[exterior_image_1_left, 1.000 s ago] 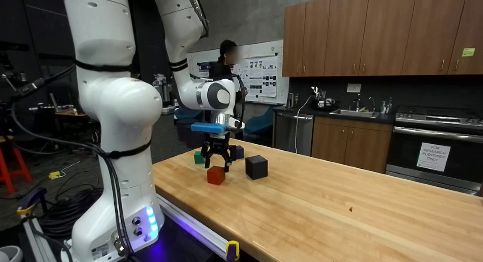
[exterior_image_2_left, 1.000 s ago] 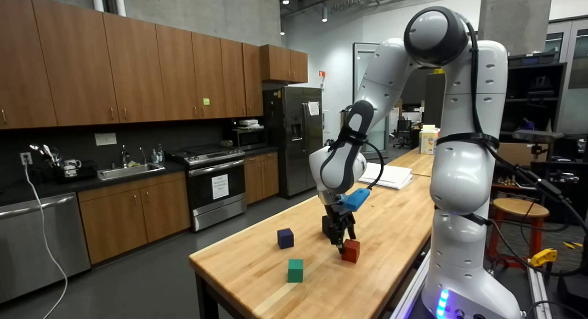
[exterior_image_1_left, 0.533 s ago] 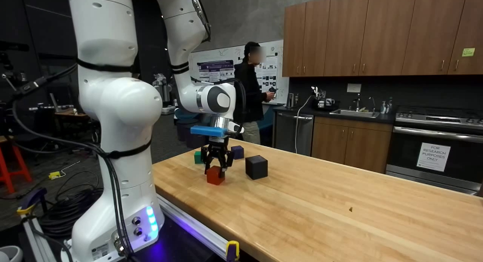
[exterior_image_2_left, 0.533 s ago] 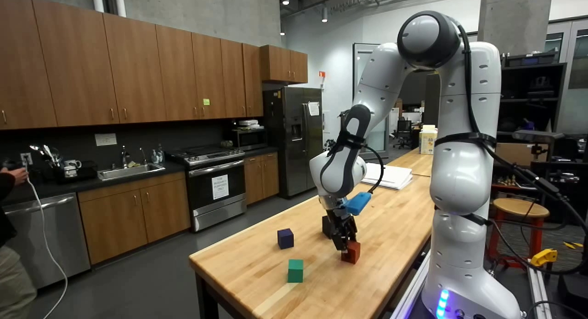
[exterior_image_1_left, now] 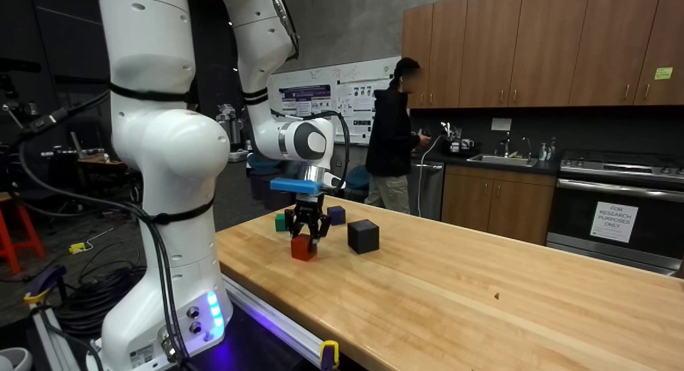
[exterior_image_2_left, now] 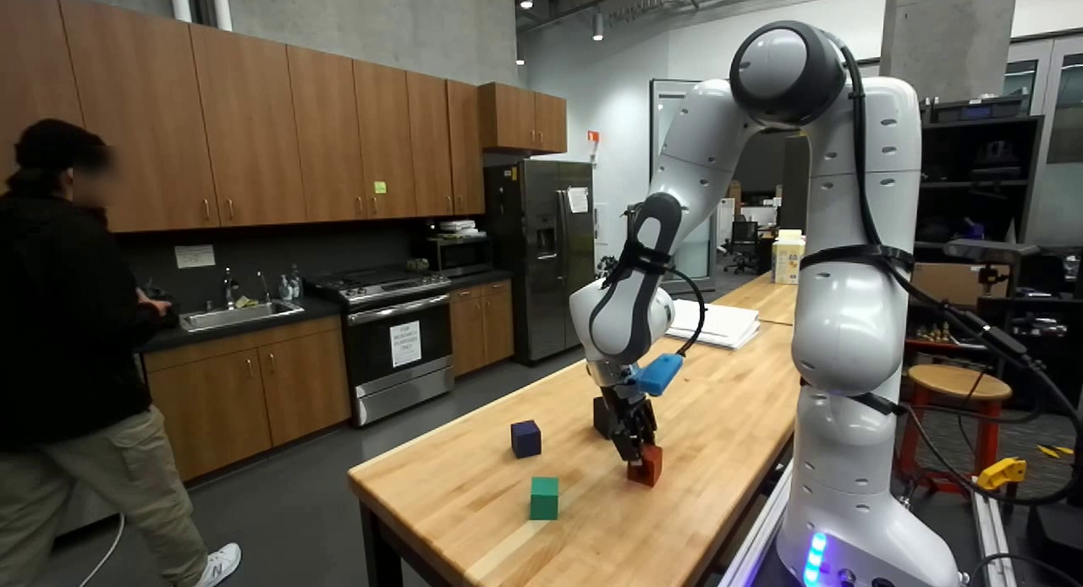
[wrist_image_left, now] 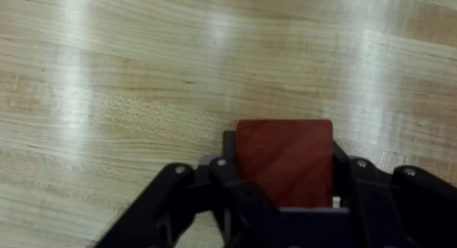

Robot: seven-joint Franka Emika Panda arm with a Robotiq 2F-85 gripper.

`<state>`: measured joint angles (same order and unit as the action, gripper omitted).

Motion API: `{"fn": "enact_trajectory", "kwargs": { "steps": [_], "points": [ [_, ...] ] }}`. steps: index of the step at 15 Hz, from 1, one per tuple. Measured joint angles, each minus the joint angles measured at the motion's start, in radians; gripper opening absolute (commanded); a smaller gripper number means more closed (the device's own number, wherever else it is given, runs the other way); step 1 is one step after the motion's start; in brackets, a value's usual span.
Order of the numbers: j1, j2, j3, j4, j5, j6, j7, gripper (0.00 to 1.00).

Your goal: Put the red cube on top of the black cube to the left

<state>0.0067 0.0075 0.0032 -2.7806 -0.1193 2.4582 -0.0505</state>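
Wrist view: you have the tool [wrist_image_left: 284,144] clamped on opposite sides of the red cube [wrist_image_left: 285,162]. In an exterior view, the smaller-looking dark cube [exterior_image_1_left: 336,215] stands beyond the tool, the bigger-looking black cube [exterior_image_1_left: 363,237] to the tool's right.

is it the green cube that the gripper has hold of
No: in the wrist view, the gripper is closed on the red cube, from both sides.

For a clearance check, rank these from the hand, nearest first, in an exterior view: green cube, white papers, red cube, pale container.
1. Red cube: in the hand.
2. Green cube: left of it in view.
3. White papers: farther along the table.
4. Pale container: beyond the papers.
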Motion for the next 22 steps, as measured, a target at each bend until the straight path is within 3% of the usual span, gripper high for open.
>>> {"fn": "enact_trajectory", "kwargs": {
  "steps": [22],
  "points": [
    [0.041, -0.071, 0.04, 0.031, 0.032, -0.002, -0.056, 0.3]
  ]
}}
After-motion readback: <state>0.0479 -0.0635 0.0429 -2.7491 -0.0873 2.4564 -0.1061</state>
